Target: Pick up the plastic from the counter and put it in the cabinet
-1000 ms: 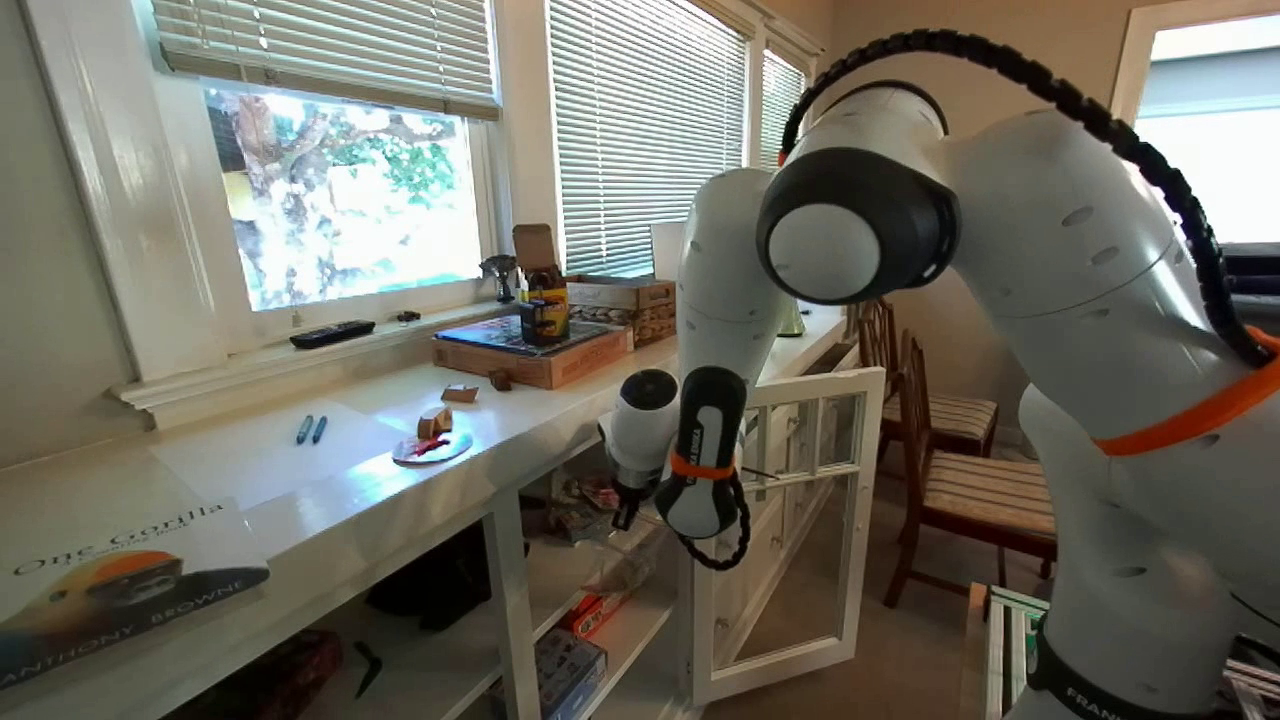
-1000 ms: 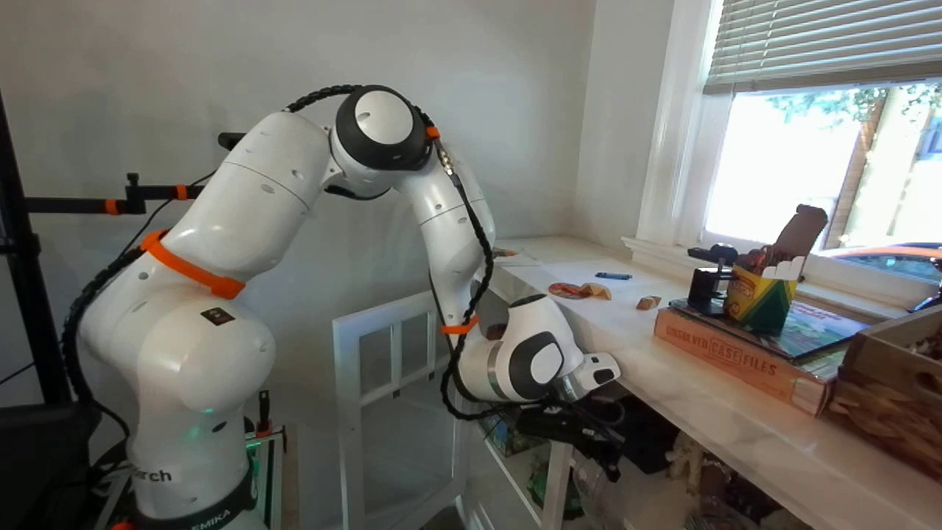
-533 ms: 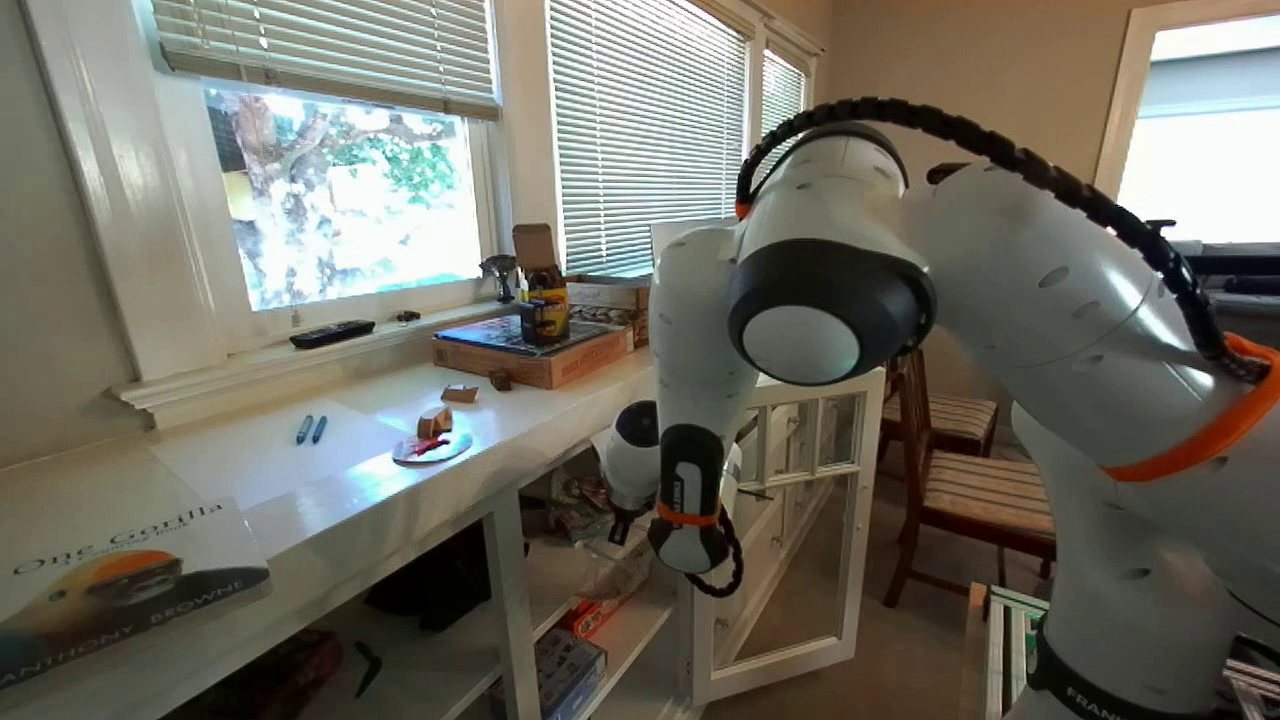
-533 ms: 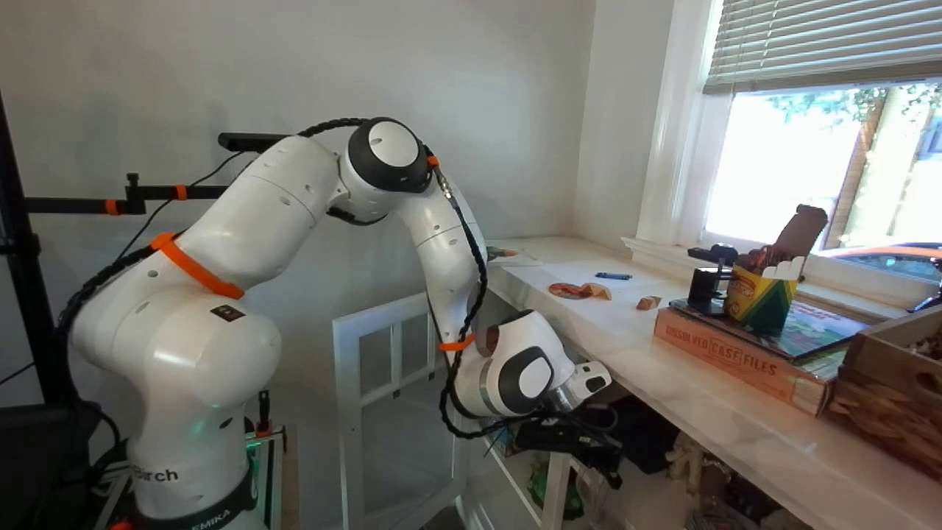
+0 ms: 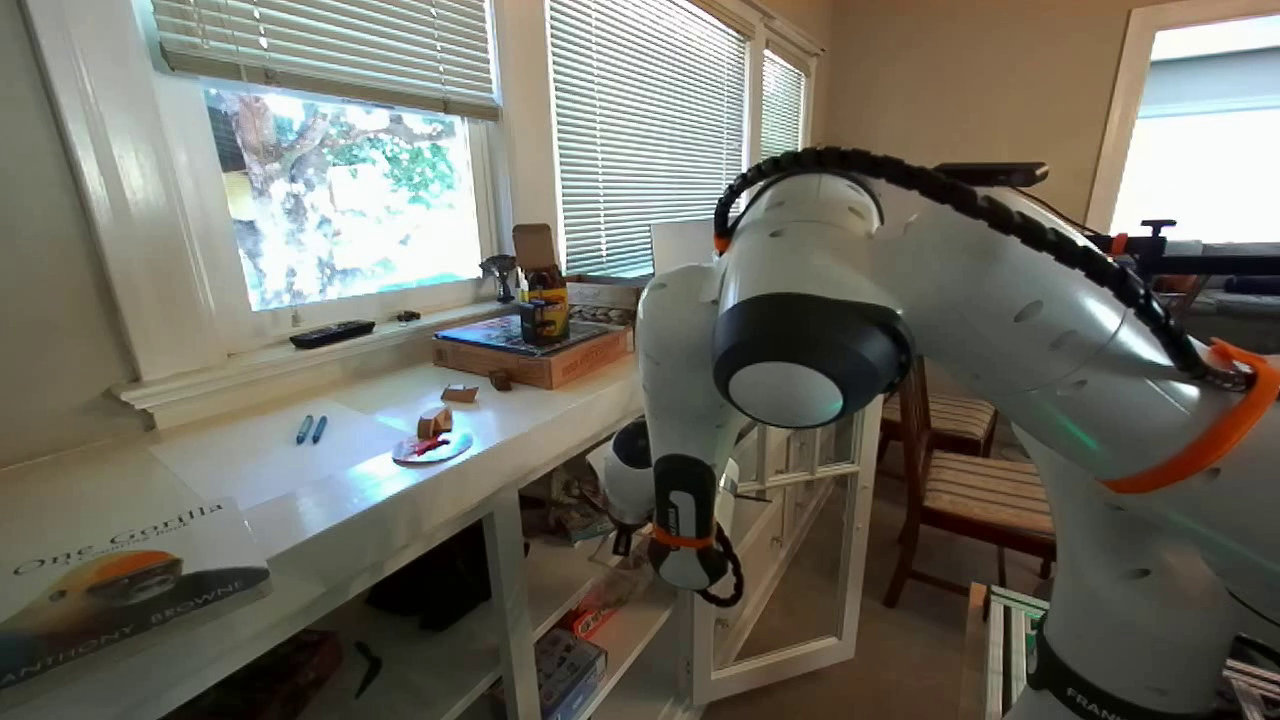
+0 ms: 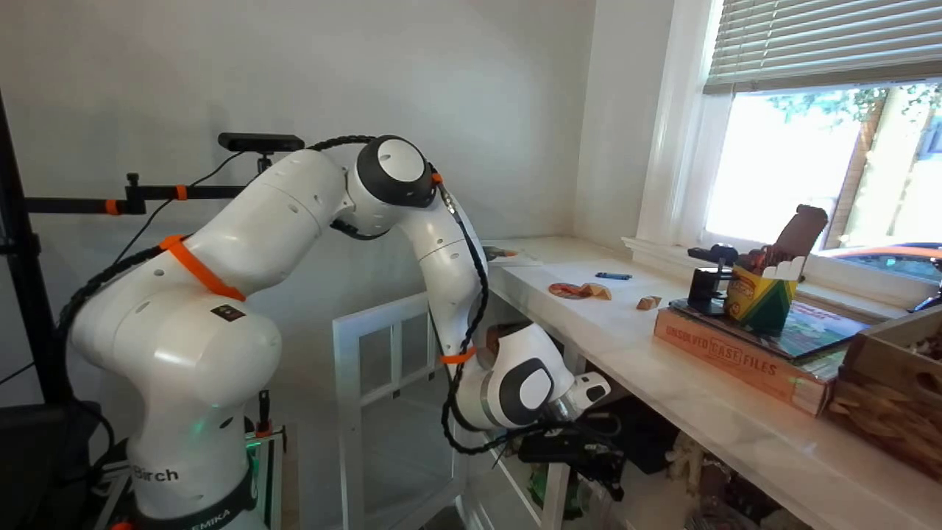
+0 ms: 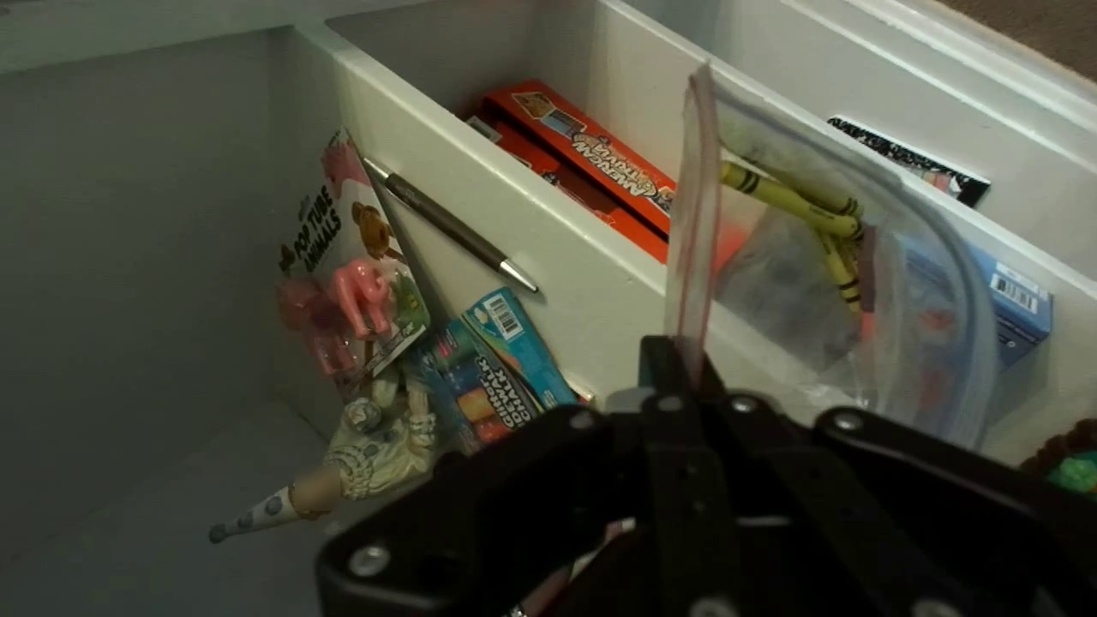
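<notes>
In the wrist view my gripper (image 7: 686, 368) is shut on the zip edge of a clear plastic bag (image 7: 793, 296). Yellow crayons show inside the bag, which hangs to the right of the fingertips. In both exterior views the gripper (image 5: 622, 545) (image 6: 612, 489) is below the counter top, at the open front of the cabinet (image 5: 508, 600). The bag shows faintly under it in an exterior view (image 5: 628, 582). In the wrist view the bag is over the cabinet's white divider (image 7: 514, 206) and the space to its right. Whether it touches a shelf, I cannot tell.
The glass cabinet door (image 5: 865, 520) stands open beside the arm. The counter edge (image 6: 662, 383) is just above the wrist. Inside are a red game box (image 7: 600, 154), a blue box (image 7: 1020, 300), a chalk pack (image 7: 506, 368), a doll (image 7: 368, 454) and a pen (image 7: 450, 224).
The arm has come down, and my gripper is lower at the cabinet opening. The elbow has dropped clearly in both exterior views. The counter items and the door have not moved.
</notes>
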`<state>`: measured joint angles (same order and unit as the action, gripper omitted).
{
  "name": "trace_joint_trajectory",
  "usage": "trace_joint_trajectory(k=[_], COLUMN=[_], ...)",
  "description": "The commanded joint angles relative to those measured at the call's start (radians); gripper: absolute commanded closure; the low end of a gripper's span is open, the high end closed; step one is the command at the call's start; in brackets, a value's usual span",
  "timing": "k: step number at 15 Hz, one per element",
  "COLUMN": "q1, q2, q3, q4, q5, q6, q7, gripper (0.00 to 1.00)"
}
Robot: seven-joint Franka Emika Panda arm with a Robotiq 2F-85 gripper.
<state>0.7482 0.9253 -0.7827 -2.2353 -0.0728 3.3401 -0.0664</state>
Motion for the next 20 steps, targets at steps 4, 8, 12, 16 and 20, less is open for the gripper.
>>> trace_joint_trajectory(k=[4, 8, 12, 16, 20], q1=[-0.015, -0.024, -0.027, -0.027, -0.014], q2=[0.109, 0.077, 0.080, 0.080, 0.107], q3=[-0.006, 0.006, 0.005, 0.005, -0.027], q4=[0.077, 0.066, 0.069, 0.070, 0.093], q5=[0.023, 0.019, 0.019, 0.019, 0.019], q6=[0.024, 0.000, 0.000, 0.000, 0.040], q7=[-0.055, -0.061, -0.062, -0.062, -0.075], gripper=[1.00, 0.98, 0.98, 1.00, 1.00])
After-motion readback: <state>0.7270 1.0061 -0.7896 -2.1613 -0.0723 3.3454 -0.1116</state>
